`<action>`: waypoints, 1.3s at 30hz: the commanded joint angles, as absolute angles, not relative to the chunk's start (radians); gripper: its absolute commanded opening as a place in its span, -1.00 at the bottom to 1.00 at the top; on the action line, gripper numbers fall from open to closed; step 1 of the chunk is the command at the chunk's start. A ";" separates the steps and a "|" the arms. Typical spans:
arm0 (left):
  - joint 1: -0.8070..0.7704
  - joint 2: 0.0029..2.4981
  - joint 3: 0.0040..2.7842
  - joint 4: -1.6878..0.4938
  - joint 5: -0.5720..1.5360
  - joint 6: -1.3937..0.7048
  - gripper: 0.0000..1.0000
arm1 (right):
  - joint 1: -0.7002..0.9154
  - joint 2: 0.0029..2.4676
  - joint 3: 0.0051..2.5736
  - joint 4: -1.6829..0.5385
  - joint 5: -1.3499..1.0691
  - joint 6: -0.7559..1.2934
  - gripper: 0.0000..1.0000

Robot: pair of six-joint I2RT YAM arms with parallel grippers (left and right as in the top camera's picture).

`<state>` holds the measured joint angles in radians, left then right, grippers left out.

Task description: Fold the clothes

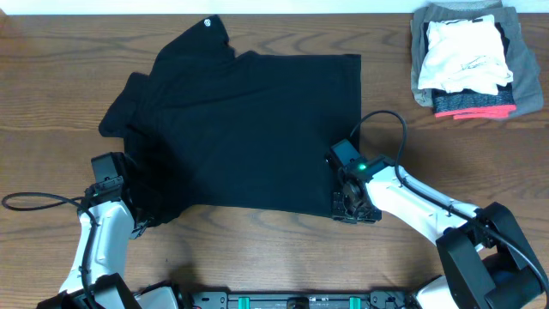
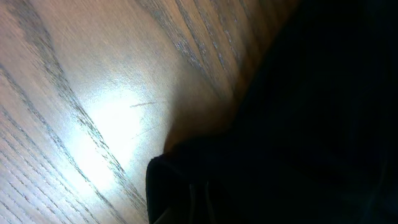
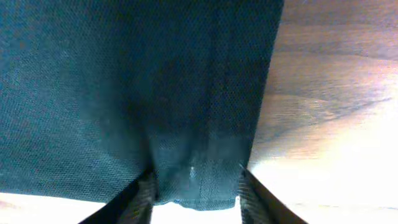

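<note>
1. The black T-shirt (image 1: 257,129) lay spread across the middle of the table (image 1: 257,257).
2. The right gripper (image 3: 194,190) was closing on its lower right hem.
3. The left gripper (image 1: 141,216) sat at its lower left corner; whether its fingers were apart or together could not be told.

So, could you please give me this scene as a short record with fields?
shirt: black shirt, spread mostly flat, left side rumpled
left gripper: left gripper at the shirt's near-left edge; fingers hidden by cloth
right gripper: right gripper at the near-right corner, straddling the hem; grip unclear
stack: folded stack at the far right, apart from the shirt
table: wooden table
fold: not yet neat
</note>
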<state>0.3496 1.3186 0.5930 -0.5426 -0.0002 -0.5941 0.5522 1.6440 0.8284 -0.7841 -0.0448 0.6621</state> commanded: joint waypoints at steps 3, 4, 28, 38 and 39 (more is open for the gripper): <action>0.350 1.326 0.585 -0.533 -0.009 -0.527 -0.88 | 0.556 1.644 0.810 -0.773 -0.027 0.684 -0.62; 0.350 1.326 0.586 -0.530 -0.009 -0.518 -0.88 | 0.554 1.644 0.812 -0.771 -0.027 0.684 -0.73; 0.350 0.883 0.693 -0.823 -0.008 -0.502 -0.88 | 0.186 1.488 1.111 -1.124 -0.032 0.443 -0.97; 0.350 0.593 0.774 -0.899 0.060 -0.501 -0.88 | 0.180 1.348 1.111 -1.195 -0.029 0.443 -0.97; 0.350 0.580 0.780 -0.901 0.078 -0.502 -0.88 | 0.180 1.345 1.111 -1.198 -0.026 0.443 -0.97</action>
